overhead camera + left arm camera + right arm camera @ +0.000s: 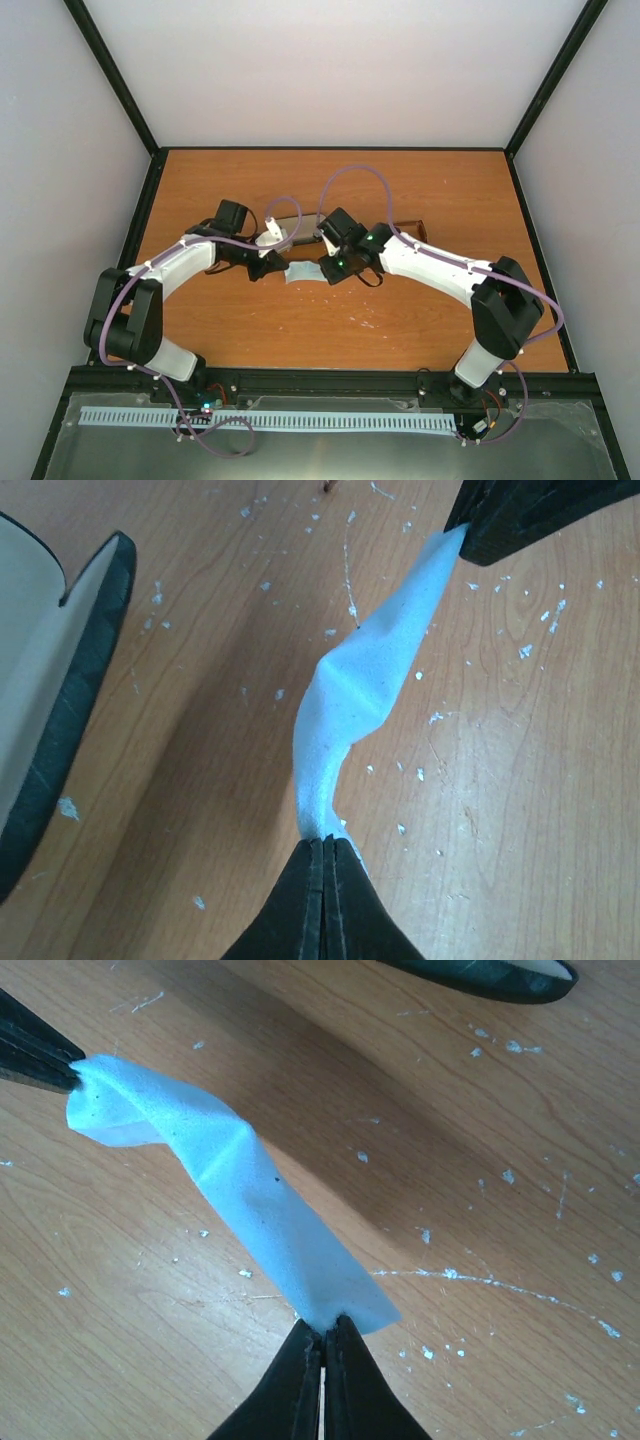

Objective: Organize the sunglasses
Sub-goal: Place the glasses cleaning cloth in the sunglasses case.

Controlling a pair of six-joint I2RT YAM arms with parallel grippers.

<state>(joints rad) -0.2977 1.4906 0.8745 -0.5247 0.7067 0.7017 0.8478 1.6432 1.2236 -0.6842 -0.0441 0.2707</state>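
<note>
Left wrist cam is showing the left gripper (325,845) pinching one end of the cloth (350,700) and the right gripper (465,535) pinching the other. Why are they holding it like that? —jay

Looking like they're pulling it out between them, I'm guessing so it can be folded or laid down tidy. Both sets of jaws are pressing fully together on opposite corners. The cloth is twisting across the span and seems to be hanging off the table (500,1260), going by the shadow under it in the right wrist cam. —mo

And the pair we're meant to be organizing? —jay

Only top external is hinting at the sunglasses (410,228): a brownish shape is lying on the table just behind the right forearm, half hidden, with neither gripper touching it. I'm guessing that's them, not swearing to it. The wrist cams aren't catching them, but they're giving what the top view isn't: the twist, the tight pinches, and the case (60,710) lying open, pale lining up, near the cloth. —mo
</note>
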